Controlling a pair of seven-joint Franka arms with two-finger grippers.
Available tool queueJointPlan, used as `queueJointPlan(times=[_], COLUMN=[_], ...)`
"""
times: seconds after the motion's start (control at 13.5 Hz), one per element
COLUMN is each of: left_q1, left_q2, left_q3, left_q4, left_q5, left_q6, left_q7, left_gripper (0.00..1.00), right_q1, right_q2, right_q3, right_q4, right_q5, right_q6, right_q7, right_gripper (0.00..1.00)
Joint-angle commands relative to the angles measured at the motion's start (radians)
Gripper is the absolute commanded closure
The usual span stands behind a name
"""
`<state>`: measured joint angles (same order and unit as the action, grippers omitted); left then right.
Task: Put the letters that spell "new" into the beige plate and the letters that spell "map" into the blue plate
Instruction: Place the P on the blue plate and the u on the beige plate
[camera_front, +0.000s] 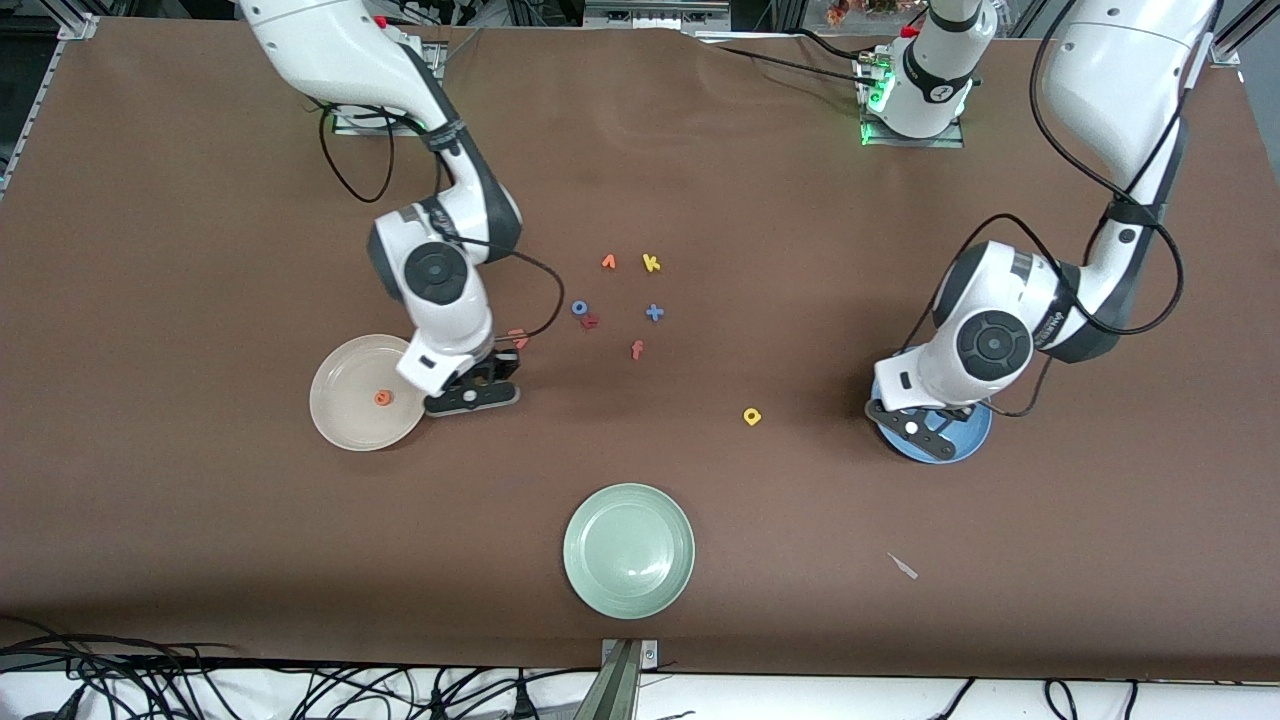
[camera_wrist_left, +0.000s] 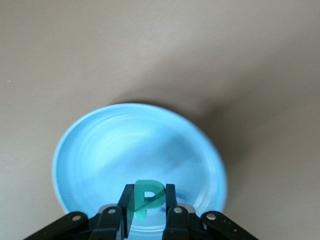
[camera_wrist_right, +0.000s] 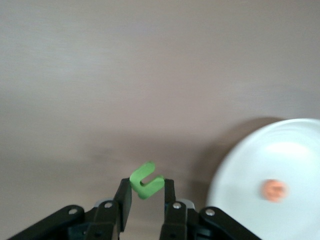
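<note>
My left gripper (camera_wrist_left: 148, 192) is shut on a teal p (camera_wrist_left: 146, 199) and hangs low over the blue plate (camera_wrist_left: 100, 150), which the arm partly hides in the front view (camera_front: 975, 440). My right gripper (camera_wrist_right: 146, 186) is shut on a green n (camera_wrist_right: 146, 181) over bare table just beside the beige plate (camera_front: 340, 420). An orange e (camera_front: 382, 398) lies in that plate. The pinkish-red w (camera_front: 517, 340) lies close by the right gripper (camera_front: 470, 393). A small blue plus sign (camera_front: 654, 312) and a yellow a (camera_front: 752, 416) lie loose on the table.
Mid-table lie an orange letter (camera_front: 608, 262), a yellow k (camera_front: 651, 263), a blue o (camera_front: 579, 308) touching a red letter (camera_front: 590, 321), and an orange-red f (camera_front: 636, 349). A pale green plate (camera_front: 628, 590) sits nearer the front camera. A pale scrap (camera_front: 903, 566) lies toward the left arm's end.
</note>
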<state>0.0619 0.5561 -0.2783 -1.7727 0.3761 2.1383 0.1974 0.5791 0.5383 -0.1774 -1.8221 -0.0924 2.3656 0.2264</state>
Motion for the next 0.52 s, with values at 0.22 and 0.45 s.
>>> queueJointPlan(times=[0.22,0.45], left_q1=[0.012,0.010], left_q2=[0.061,0.062], left_q3=[-0.009,-0.013], left_q4=[-0.005,-0.007], left_q5=[0.038,0.035], left_q6=[0.080,0.081], left_q7=[-0.012,-0.016], left_gripper=[0.77,0.18], right_q1=[-0.106,-0.111], right_q2=[-0.138,-0.143], right_q3=[-0.034,-0.034], right_q4=[-0.231,-0.295], right_q5=[0.037,0.060], right_q6=[0.047,0.146], right_q7=[-0.203,-0.191], right_gripper=[0.72,0.28])
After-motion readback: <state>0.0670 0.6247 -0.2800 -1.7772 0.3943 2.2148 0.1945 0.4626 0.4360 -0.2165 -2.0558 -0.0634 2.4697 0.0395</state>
